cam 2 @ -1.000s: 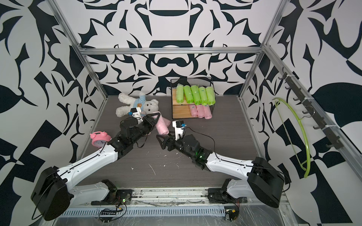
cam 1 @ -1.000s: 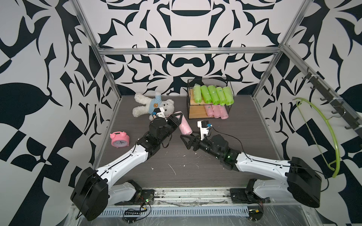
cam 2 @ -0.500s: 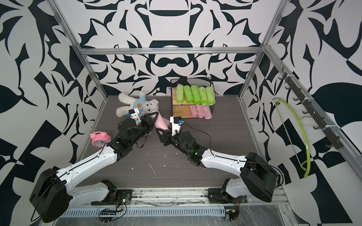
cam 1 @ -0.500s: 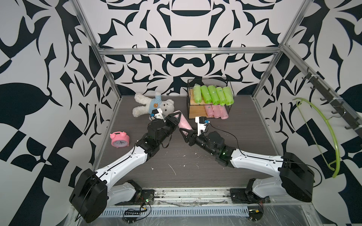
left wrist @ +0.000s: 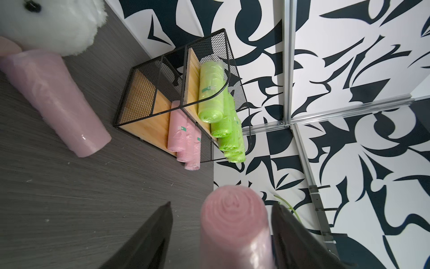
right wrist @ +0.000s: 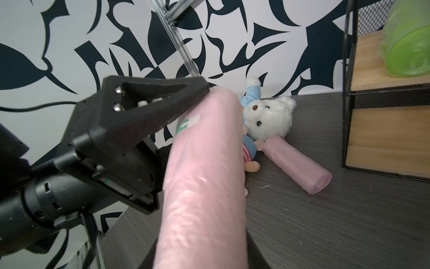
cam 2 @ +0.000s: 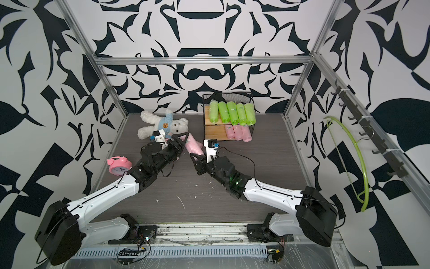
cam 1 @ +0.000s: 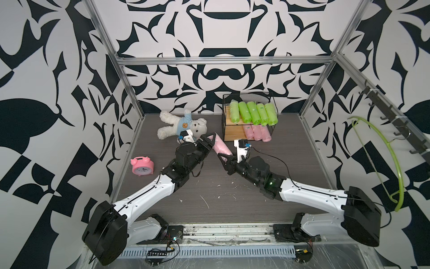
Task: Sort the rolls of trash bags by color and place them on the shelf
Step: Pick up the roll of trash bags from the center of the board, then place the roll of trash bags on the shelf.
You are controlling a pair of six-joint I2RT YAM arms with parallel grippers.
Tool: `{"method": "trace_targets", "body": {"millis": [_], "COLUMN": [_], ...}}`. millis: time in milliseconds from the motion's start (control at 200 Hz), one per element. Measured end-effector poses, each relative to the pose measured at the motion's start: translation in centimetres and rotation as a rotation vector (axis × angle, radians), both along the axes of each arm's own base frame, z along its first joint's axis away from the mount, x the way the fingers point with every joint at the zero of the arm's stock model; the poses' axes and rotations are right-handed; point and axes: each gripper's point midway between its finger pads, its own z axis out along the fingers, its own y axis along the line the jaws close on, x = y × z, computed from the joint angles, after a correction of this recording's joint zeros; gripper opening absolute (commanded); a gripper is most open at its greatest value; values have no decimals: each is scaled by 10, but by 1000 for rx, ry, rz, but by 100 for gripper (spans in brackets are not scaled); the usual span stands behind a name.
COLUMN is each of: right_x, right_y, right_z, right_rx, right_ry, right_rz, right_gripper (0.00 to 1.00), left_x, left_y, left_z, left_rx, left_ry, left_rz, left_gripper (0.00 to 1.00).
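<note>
**Pink roll between two grippers**

In both top views my right gripper [cam 1: 224, 156] pinched the near end of a soft pale pink plastic roll [cam 1: 220, 145], tilted above mid-table, near-left of the black wire shelf [cam 1: 232, 132]. Left wrist: my left gripper [left wrist: 222, 204] stood spread either side. Right wrist: glossy film looked light, squashy, slippery; mid-body seemed safest.

The dark table [cam 1: 256, 198] carries a teddy bear [cam 1: 176, 125] at eleven o'clock, a pink alarm clock [cam 1: 142, 165] at nine, one pink roll [right wrist: 300, 160] just beside the bear, and the shelf [cam 1: 232, 134] at one.
</note>
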Motion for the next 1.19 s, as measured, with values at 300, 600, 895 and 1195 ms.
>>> {"method": "trace_targets", "body": {"millis": [300, 600, 895, 1195], "right_x": [22, 42, 53, 77], "right_y": [-49, -105, -117, -119], "right_z": [-3, -34, -96, -132], "right_rx": [-57, -117, -218, -242], "right_ry": [46, 118, 233, 258], "right_rz": [-120, -255, -295, -343], "right_gripper": [31, 31, 31, 31], "left_x": [-2, -4, -7, -15], "left_y": [11, 10, 19, 27], "left_z": [-26, -39, -52, -55], "left_rx": [175, 349, 465, 536], "left_ry": [21, 18, 24, 11], "left_rz": [-27, -161, -235, -257], "left_gripper": [84, 84, 84, 84]}}
